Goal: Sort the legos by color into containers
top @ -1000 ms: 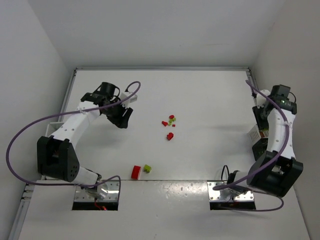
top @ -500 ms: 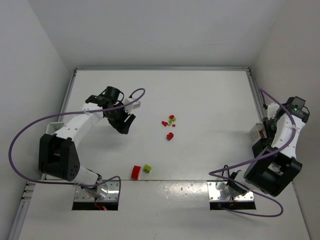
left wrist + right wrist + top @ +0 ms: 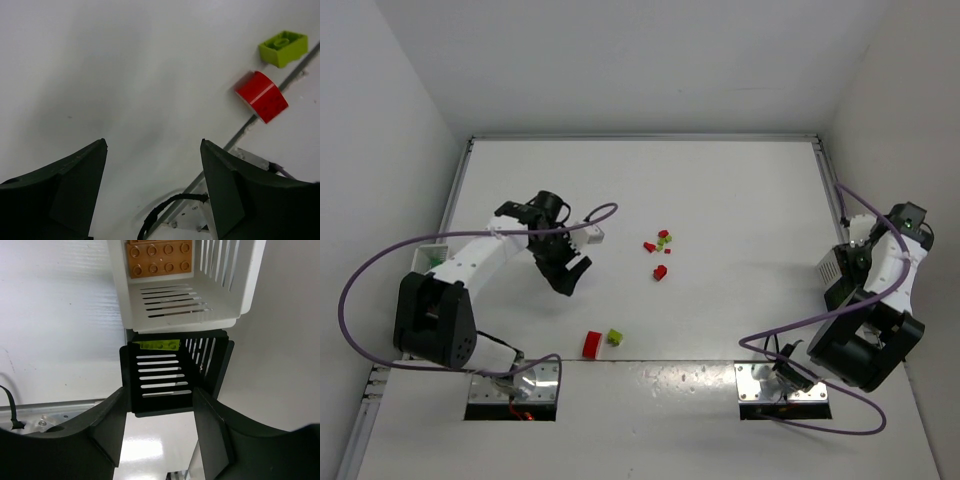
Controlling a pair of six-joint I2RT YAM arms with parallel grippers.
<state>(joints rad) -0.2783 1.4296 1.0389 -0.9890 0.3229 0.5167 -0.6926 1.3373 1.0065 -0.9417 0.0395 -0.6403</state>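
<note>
Over the table in the top view, the left gripper [image 3: 566,277] is hanging with its jaws spread and nothing between them. It is sitting to the left of both the central scatter of legos [image 3: 660,245] and two loose pieces by the near seam, a red brick [image 3: 591,344] and a lime brick [image 3: 615,337]. The right arm [image 3: 885,262] is folding in against the right wall, above a white bin [image 3: 828,267] and a black bin [image 3: 839,296]. Another white bin [image 3: 428,258] is sitting at the far left edge.

From the left wrist, bare table is showing between the wide-open fingers. The red and lime bricks are lying ahead to the upper right, just beside each other and apart. The arm is probably reaching for one of them. Doing it well is calling for centring over a single brick and closing across its short sides without nudging its neighbour. The seam [image 3: 270,107] is crowding one side of the pair, while open table is lying on the other, so that side is looking easier.

From the right wrist, the right gripper [image 3: 159,390] is hovering partly open, holding nothing, over the black bin, where a lime piece [image 3: 156,345] is lying. An orange plate [image 3: 160,257] is resting in the white bin. With the wall so near, lifting straight up is looking safest.
</note>
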